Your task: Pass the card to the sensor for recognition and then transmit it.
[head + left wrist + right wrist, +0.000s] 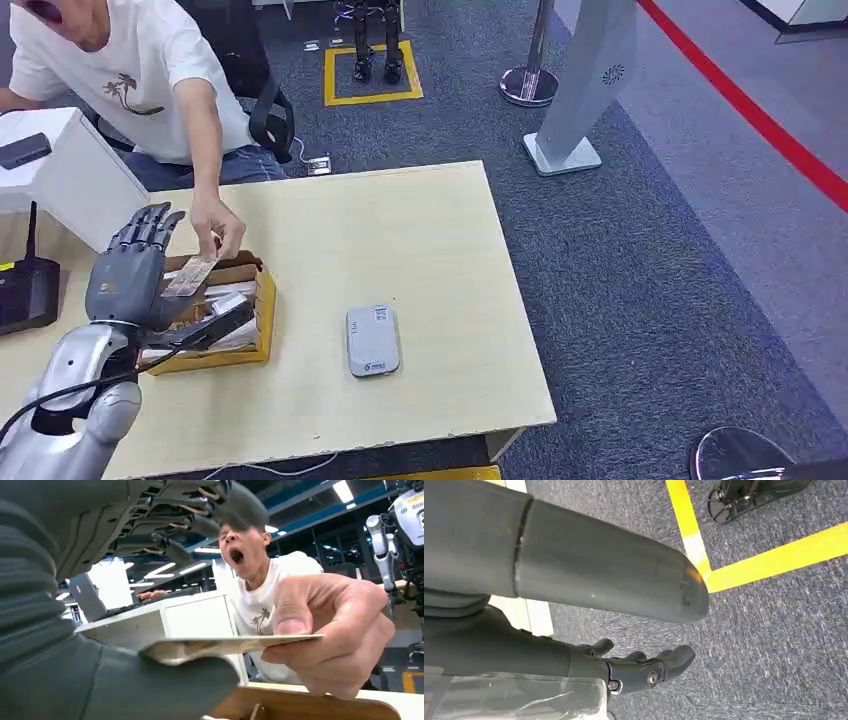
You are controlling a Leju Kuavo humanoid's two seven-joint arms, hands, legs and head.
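A person's hand [220,228] pinches a tan card [190,275] and holds it out over my left hand's thumb. My left hand [125,272] is raised at the table's left, fingers straight and spread. Up close, the card [230,646] lies edge-on across my thick thumb [150,690]; my dark fingers [190,510] stay well above it, apart from it, and the person's hand [330,630] still grips it. The grey card sensor [373,340] lies flat mid-table. My right hand [644,672] hangs over the carpet with nothing in it.
A low wooden box [262,318] with cards and a dark object sits just under my left hand. The person in a white shirt [130,70] sits behind the table's far left. A white cabinet [70,175] and a black device [25,290] stand left.
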